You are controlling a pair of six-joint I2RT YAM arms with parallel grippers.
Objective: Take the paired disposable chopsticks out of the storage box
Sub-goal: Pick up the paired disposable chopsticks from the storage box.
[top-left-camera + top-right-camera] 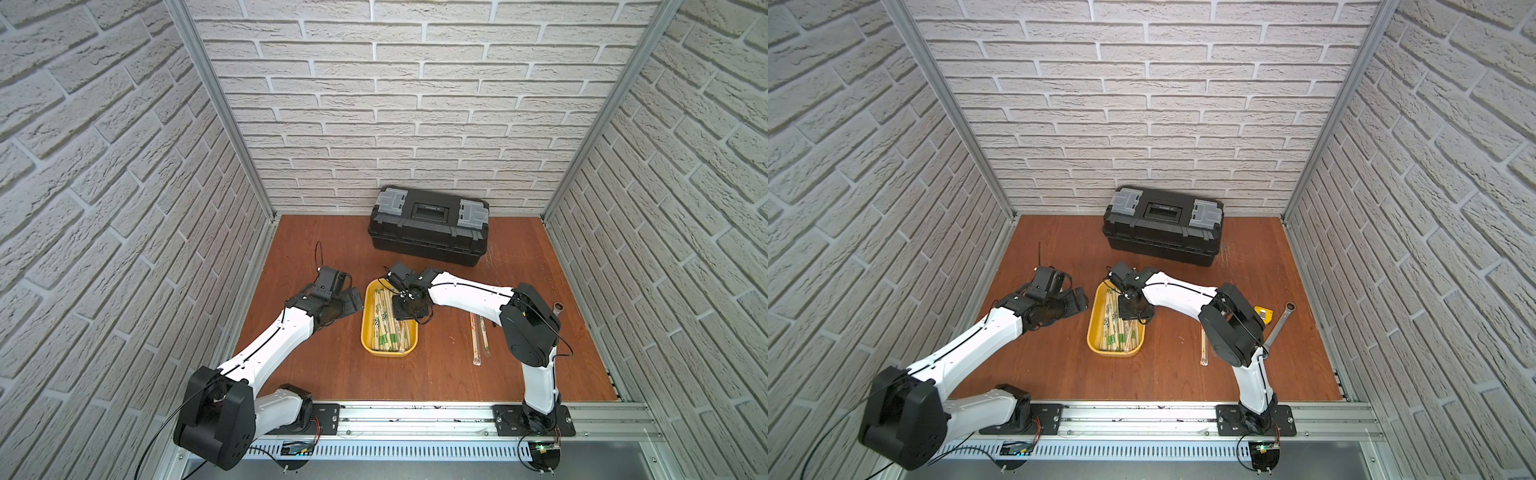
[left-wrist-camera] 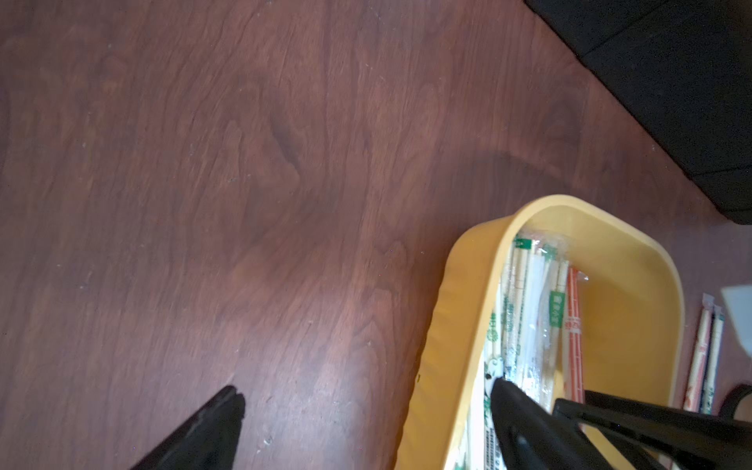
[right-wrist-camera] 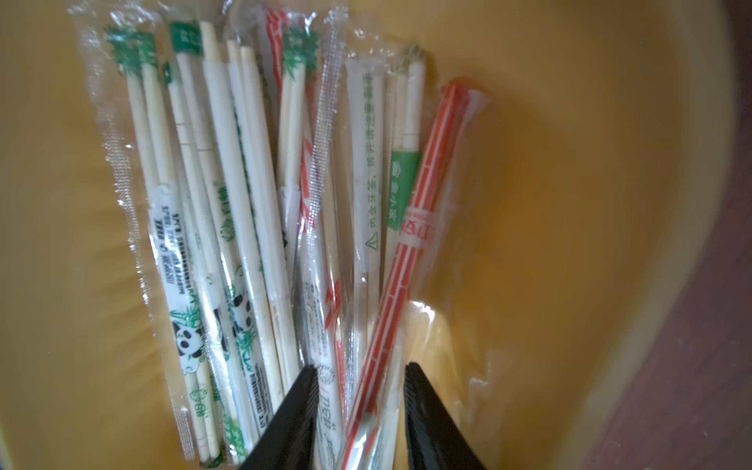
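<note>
The storage box (image 1: 364,328) (image 1: 1091,332) is a shallow yellow tray in the middle of the wooden table. It holds several paired disposable chopsticks (image 1: 388,332) (image 3: 244,203) in clear sleeves with green, panda and red prints. My right gripper (image 3: 360,378) (image 1: 405,309) is down inside the tray. Its jaws stand partway apart astride a few sleeved pairs, one of them red-striped. The sleeves fill the gap, and whether they are clamped does not show. My left gripper (image 2: 366,390) (image 1: 353,301) is wide open over the table just left of the tray. Neither finger is inside the tray.
Two more sleeved chopstick pairs (image 1: 478,336) (image 2: 704,358) lie on the table right of the tray. A closed black toolbox (image 1: 428,226) stands against the back wall. A wrench (image 1: 1279,324) and a yellow tape measure (image 1: 1264,312) lie behind my right arm.
</note>
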